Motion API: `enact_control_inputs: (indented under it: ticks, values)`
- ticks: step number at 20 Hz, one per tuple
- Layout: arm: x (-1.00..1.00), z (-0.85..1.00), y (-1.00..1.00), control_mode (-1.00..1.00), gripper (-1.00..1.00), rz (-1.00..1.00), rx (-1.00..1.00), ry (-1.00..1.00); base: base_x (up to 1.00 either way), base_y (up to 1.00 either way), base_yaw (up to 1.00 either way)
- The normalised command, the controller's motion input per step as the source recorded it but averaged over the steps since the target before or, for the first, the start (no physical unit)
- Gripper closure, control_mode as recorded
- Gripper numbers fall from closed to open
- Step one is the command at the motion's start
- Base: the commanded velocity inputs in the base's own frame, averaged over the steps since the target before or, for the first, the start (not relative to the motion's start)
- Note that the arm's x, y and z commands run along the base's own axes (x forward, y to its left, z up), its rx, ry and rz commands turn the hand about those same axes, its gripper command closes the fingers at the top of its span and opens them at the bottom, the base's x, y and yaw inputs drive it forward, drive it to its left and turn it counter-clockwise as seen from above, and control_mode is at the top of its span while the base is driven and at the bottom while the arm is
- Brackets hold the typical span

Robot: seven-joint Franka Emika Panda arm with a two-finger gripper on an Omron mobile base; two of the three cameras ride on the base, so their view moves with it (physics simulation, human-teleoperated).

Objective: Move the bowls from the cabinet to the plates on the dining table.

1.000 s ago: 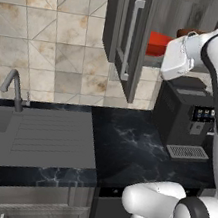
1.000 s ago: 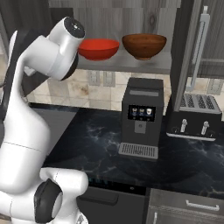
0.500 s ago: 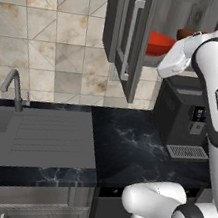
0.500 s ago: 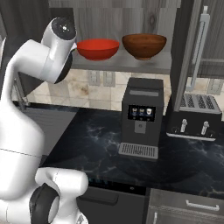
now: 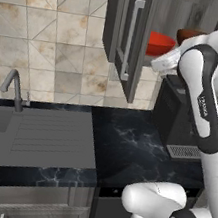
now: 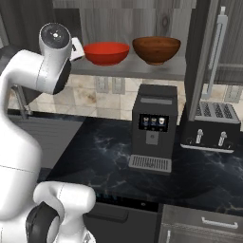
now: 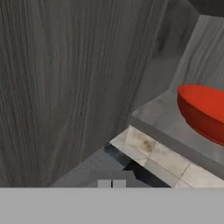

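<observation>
Though nr red bowl (image 7: 203, 111), claw (image 7: 112, 183) shut, empty.

open cabinet door (image 5: 129, 38) hanging out left of the red bowl (image 6: 106, 52), brown bowl (image 6: 156, 49) snug on its right, shelf front wide open, coffee machine (image 6: 153, 128) sitting under the shelf

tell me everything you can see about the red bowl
The red bowl is round, wide and glossy bright red, looking like glazed ceramic or plastic. It sits upright and empty on the cabinet shelf, left of the brown bowl and apart from it. Nothing grips it.
</observation>
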Motion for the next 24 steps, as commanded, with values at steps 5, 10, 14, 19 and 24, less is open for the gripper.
enact_control_inputs:
  ticks: [5,10,14,19,24]
  values:
    - [0.26,0.11,-0.09,-1.0,1.0,-0.2,0.13,0.04,0.0,0.0,0.0]
    - [0.33,0.08,-0.04,-1.0,1.0,-0.13,0.02,0.0,0.0,0.0,0.0]
    - [0.44,0.03,0.0,-1.0,-1.0,-0.07,0.0,0.0,0.0,0.0,0.0]
    - [0.32,0.0,-0.34,-1.0,-1.0,-0.01,0.0,0.0,0.0,0.0,0.0]
    - [0.25,0.0,-0.59,-1.0,-1.0,0.0,0.0,0.0,0.0,0.0,0.0]
